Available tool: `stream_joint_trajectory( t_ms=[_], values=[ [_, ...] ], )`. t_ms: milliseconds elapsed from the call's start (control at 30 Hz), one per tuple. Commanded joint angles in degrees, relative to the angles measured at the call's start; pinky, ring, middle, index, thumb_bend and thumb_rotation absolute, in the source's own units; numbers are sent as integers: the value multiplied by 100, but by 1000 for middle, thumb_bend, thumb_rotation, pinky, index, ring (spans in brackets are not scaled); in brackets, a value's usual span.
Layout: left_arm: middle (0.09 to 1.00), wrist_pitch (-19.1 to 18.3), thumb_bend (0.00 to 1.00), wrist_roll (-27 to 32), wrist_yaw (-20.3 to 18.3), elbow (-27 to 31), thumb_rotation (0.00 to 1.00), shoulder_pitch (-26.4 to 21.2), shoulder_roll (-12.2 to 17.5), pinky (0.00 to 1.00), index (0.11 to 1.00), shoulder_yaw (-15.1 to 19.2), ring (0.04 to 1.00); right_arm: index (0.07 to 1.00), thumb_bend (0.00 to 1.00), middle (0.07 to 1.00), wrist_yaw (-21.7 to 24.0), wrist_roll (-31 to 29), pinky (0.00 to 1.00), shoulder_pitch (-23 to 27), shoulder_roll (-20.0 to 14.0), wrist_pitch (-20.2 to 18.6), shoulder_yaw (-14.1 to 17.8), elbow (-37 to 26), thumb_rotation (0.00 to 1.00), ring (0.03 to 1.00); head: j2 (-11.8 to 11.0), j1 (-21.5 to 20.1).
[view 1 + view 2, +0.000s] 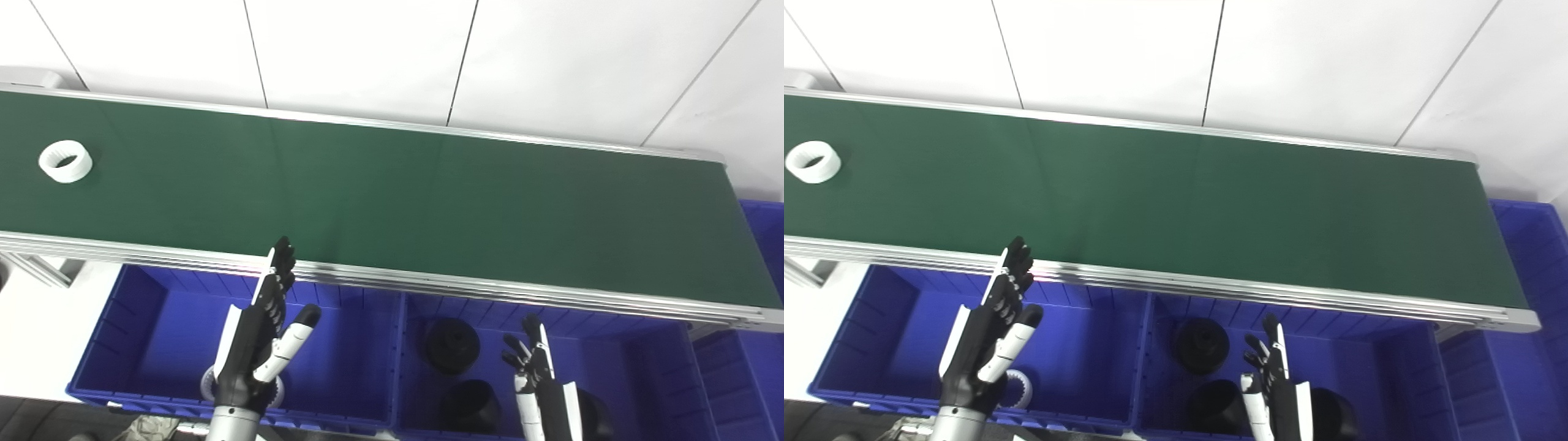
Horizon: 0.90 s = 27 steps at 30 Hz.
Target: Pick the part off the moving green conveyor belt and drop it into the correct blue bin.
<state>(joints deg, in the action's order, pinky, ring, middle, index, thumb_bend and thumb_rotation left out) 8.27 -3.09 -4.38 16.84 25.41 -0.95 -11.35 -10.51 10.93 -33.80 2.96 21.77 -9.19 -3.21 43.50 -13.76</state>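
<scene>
A white ring-shaped part (65, 161) lies on the green conveyor belt (392, 202) at its far left. My left hand (260, 331) is open and empty, fingers up, over the left blue bin (141, 318), its fingertips at the belt's near rail. My right hand (536, 367) is open and empty over the right blue bin (649, 367). A white ring part (1020, 388) lies in the left bin, partly hidden by my left hand. Black round parts (452, 345) lie in the right bin.
The belt's metal near rail (490, 288) runs above both bins. Another blue bin (762, 233) stands at the belt's right end. White wall panels stand behind the belt.
</scene>
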Motion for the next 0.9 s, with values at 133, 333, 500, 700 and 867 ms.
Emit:
stream_joint_trajectory(
  t_ms=[133, 333, 500, 700, 867],
  values=[
    [1000, 46, 610, 484, -224, 123, 732, -211, 407, 1000, 1000, 246, 1000, 984, 751, 982, -112, 375, 822, 13, 483, 83, -242, -181, 1000, 882, 141, -977],
    [1000, 40, 596, 800, -404, -25, 784, -375, 707, 1000, 1000, 463, 1000, 983, 696, 978, -318, 779, 827, 186, 884, -5, -376, -81, 1000, 886, 175, -1672],
    [1000, 4, 593, 778, -396, -51, 828, -394, 777, 1000, 1000, 494, 1000, 998, 698, 988, -359, 819, 824, 252, 949, -46, -438, -52, 1000, 893, 139, -1505],
    [1000, 119, 606, 731, -384, -141, 787, -354, 700, 1000, 1000, 410, 1000, 998, 675, 988, -325, 701, 828, 189, 842, -21, -384, -112, 1000, 892, 84, -1141],
    [1000, 202, 601, 725, -387, -183, 755, -323, 637, 1000, 1000, 344, 1000, 994, 678, 984, -301, 570, 845, 148, 743, 51, -328, -102, 1000, 892, 50, -945]
  ],
)
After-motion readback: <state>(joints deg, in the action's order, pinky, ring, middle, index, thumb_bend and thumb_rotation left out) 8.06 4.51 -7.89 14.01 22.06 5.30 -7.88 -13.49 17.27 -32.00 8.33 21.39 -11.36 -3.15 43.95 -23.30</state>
